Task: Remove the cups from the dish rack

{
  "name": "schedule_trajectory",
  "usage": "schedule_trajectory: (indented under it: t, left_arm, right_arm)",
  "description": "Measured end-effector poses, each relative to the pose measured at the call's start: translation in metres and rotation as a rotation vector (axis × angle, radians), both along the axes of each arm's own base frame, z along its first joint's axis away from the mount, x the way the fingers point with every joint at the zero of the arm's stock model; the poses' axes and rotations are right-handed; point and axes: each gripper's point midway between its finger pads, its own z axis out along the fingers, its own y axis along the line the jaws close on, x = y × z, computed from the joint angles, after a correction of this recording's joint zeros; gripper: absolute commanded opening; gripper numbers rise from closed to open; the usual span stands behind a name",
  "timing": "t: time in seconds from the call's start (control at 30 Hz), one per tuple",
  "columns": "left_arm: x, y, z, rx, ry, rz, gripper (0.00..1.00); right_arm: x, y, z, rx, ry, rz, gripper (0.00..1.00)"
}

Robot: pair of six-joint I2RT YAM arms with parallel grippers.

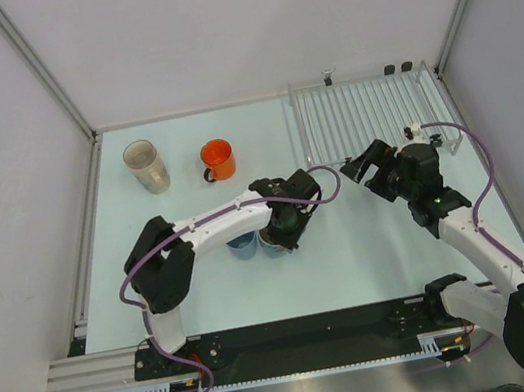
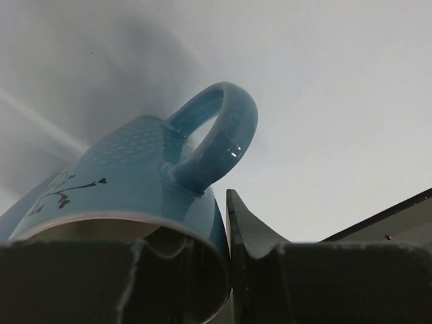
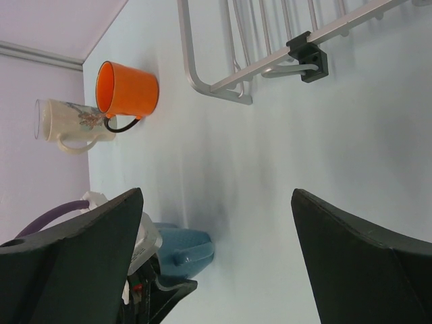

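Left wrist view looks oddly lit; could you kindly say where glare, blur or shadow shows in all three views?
Left wrist: glare spot on the handle of the glossy teal-blue handled mug, dark left fingers soft; right wrist: dark right fingers blurred, orange mug crisp; top external: even light, faint shadows on the pale table.

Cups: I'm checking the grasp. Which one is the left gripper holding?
The teal-blue handled mug, its rim pinched by the left gripper. The beige tumbler, orange mug and light-blue cup stand ungripped.
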Motion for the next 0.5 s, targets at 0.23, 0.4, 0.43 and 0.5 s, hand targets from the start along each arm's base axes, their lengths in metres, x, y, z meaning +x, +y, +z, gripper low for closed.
schedule_trajectory:
  t: [0.23, 0.4, 0.43, 0.5]
  left_arm:
    - [0.003, -0.004, 0.0, -0.03, -0.019, 0.009, 0.0]
    - [0.013, -0.016, 0.002, -0.078, -0.057, 0.013, 0.0]
    - [0.015, -0.018, 0.003, -0.087, -0.064, 0.015, 0.0]
    - [0.018, -0.02, 0.004, -0.098, -0.072, 0.017, 0.0]
  right_arm:
    - [-0.001, 0.001, -0.002, 0.002, 0.004, 0.006, 0.96]
    - [-0.001, 0.001, -0.002, 0.002, 0.005, 0.006, 0.96]
    - [-0.001, 0.001, -0.002, 0.002, 0.005, 0.007, 0.96]
    - [-0.001, 0.001, -0.002, 0.002, 0.005, 0.007, 0.97]
